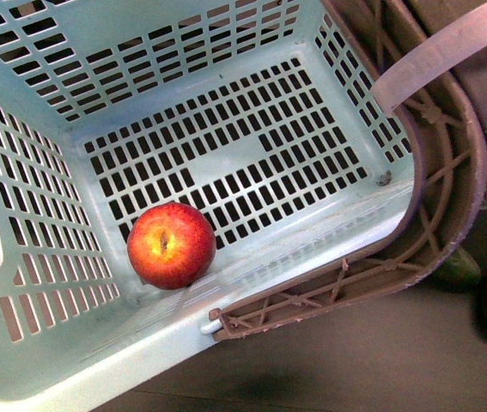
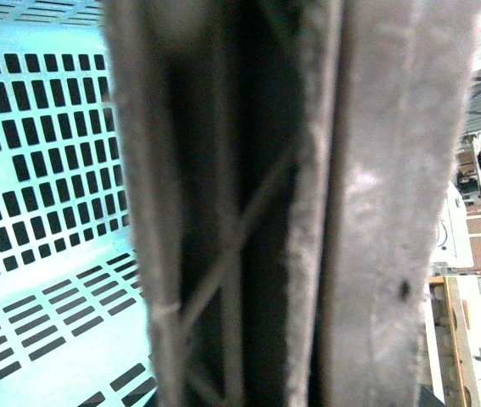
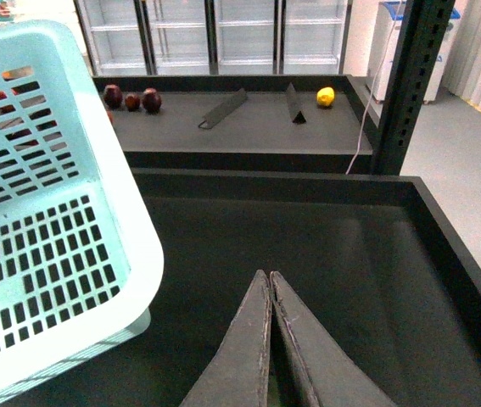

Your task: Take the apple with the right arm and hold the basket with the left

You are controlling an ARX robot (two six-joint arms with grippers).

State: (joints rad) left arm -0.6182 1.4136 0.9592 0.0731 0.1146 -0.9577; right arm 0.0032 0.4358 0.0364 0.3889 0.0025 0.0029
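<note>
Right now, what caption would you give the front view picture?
Bright red apple resting inside the turquoise basket, brown handle lying along its rim.

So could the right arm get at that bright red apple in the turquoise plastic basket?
Probably yes: the bright red apple lies alone in the open-topped turquoise plastic basket, brown handle swung aside; right fingers shut, outside it.
</note>
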